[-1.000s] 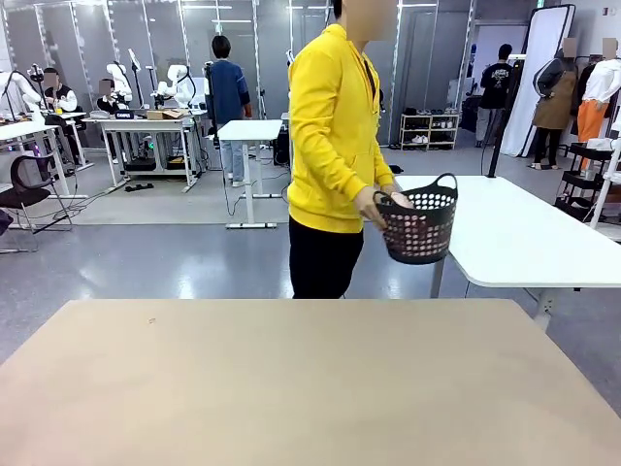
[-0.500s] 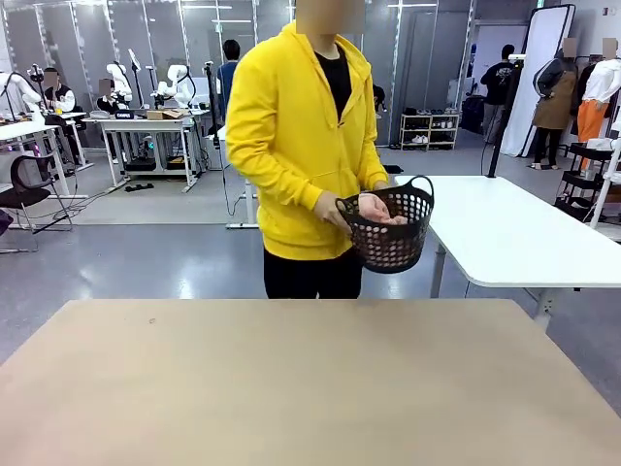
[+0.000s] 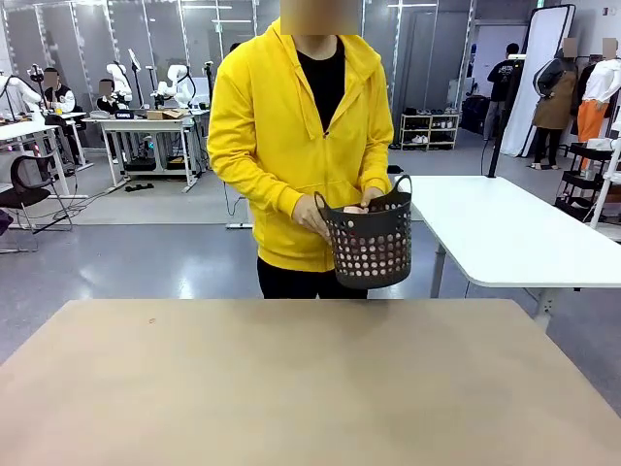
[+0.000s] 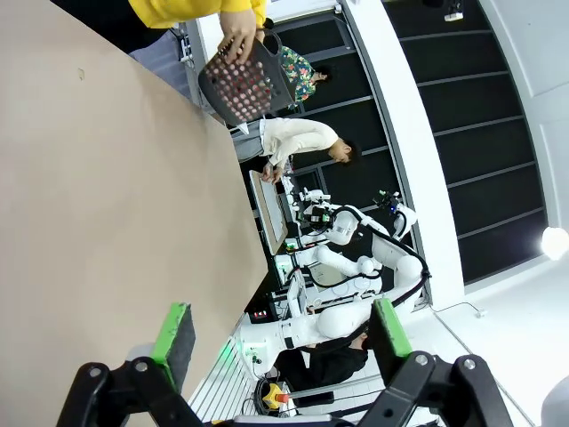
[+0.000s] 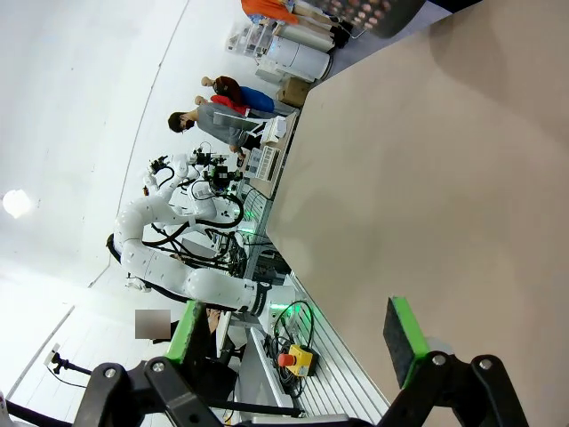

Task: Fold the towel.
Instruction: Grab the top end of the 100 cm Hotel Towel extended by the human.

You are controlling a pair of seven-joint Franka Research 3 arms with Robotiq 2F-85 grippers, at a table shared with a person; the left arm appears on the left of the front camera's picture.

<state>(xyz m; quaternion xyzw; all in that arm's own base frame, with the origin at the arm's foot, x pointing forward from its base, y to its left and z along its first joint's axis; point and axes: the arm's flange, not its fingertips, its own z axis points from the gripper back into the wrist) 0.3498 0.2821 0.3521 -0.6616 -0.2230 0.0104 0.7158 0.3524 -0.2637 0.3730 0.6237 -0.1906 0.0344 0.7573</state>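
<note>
Towel: cannot tell for certain where it lies; pinkish material shows through the holes of a dark perforated basket (image 3: 371,245), nothing more of it to be made out. Basket held in the air by the person (image 3: 281,126) in a yellow hoodie, standing at the far edge of the tan table (image 3: 310,388). Basket roughly upright, in front of the person's waist, clear of the tabletop. One hand (image 3: 312,216) grips the rim on picture left; the other hand (image 3: 367,200) is at the top opening, fingers over the rim. A handle loop stands up on the basket's picture-right side. White table (image 3: 505,233) behind, to picture right. Left gripper (image 4: 283,331), seen from its wrist camera: jaws spread wide, green pads (image 4: 175,331) well apart, nothing between them, hanging above the tan surface, with the basket (image 4: 244,80) and a gripping hand (image 4: 238,40) far off at the top. Right gripper (image 5: 292,331), seen from its own wrist: jaws likewise wide apart, empty, above the table, an edge of the basket (image 5: 373,11) at the frame's top.
</note>
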